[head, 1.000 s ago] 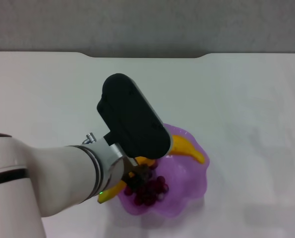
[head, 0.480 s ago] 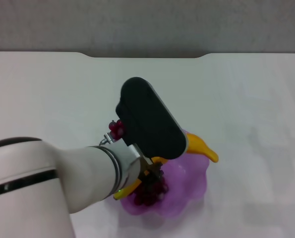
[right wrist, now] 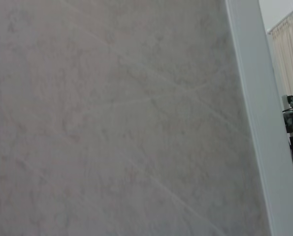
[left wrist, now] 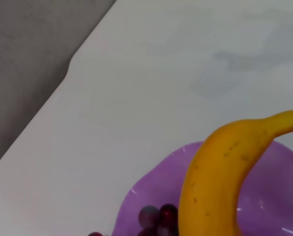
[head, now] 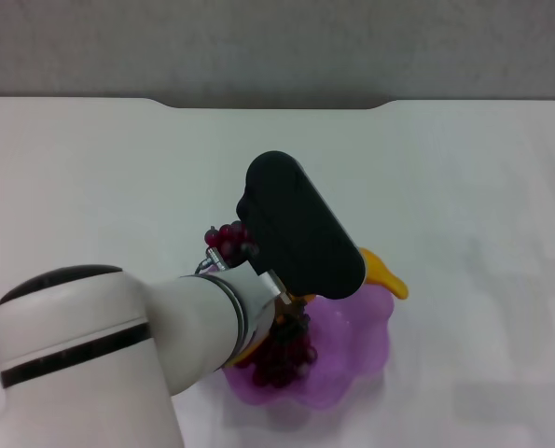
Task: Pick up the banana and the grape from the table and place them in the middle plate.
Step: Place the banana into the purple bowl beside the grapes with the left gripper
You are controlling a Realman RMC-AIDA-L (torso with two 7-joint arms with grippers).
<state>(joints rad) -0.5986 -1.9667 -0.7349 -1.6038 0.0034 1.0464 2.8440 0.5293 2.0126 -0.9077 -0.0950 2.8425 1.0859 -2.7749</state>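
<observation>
The left gripper (head: 286, 322) was held over the translucent purple scalloped plate (head: 356, 359); its finger state could not be told. The curved yellow-orange plastic banana (left wrist: 220, 182) was over the plate, where the dark red grape bunch (head: 282, 359) lay. A straight, slow lift would be judged best, so neither fruit is dragged out.

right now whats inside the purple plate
The grape bunch lies in the middle plate, and the banana is over it. The left arm covers the plate's near-left part, so that part cannot be seen.

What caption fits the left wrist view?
Banana over the purple plate on the white table, grapes beside it.
</observation>
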